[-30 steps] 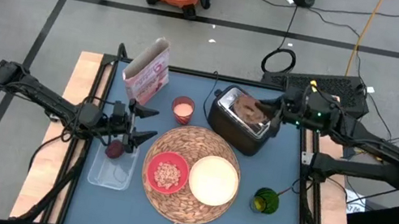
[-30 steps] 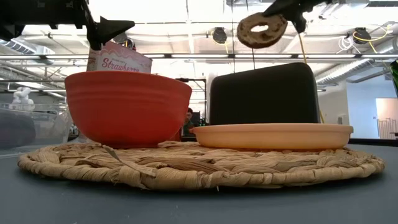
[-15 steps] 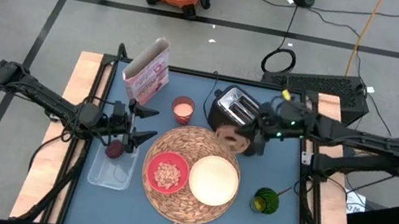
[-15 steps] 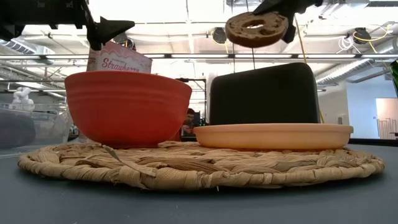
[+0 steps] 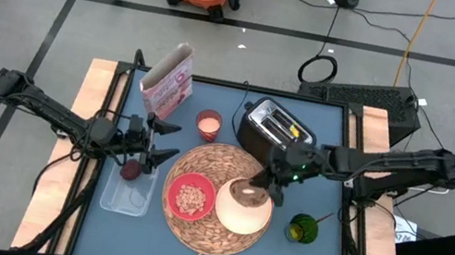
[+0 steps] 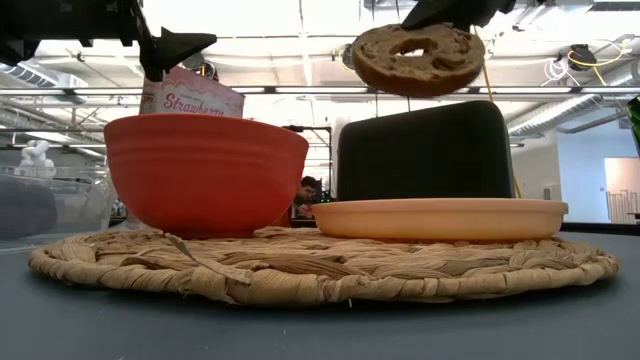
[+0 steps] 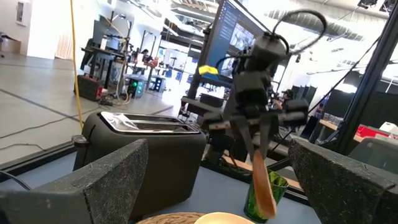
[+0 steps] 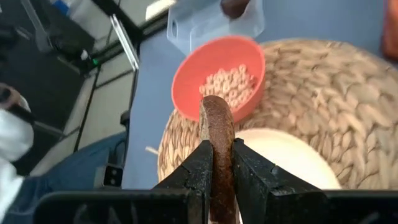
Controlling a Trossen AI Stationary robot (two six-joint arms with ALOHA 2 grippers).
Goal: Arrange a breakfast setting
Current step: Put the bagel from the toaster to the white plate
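A round woven straw mat (image 5: 224, 160) lies mid-table, with a red bowl (image 5: 190, 198) of cereal and a cream plate (image 5: 248, 216) resting on it. My right gripper (image 5: 262, 188) hangs over the plate's far edge, shut on a browned round toast (image 5: 243, 192) with a hole in it. The toast shows high above the plate in the low view (image 6: 418, 58). At the table's left my left gripper (image 5: 174, 141) stands open with nothing between its fingers, above a clear tub (image 5: 127, 192). A dark red fruit (image 5: 132, 170) lies in that tub. My right gripper pinches the toast's two flat faces (image 8: 216, 163) between its two fingers, which are on the part of the ring nearest the wrist. The fingers slant down from the table's right and far side. The toast is tilted and hangs below them (image 7: 264, 186), clear of the plate.
A black toaster (image 5: 274, 131) stands just behind the mat. A cereal box (image 5: 168, 80) and a pink cup (image 5: 208, 124) are at the far left. A green cup (image 5: 304, 227) stands to the right of the plate.
My right gripper has carried the toast from above the toaster toward the table's near edge and left, and downward, until it is over the plate. It has tipped its fingers further down on the way. The toast stays pinched and clear of everything.
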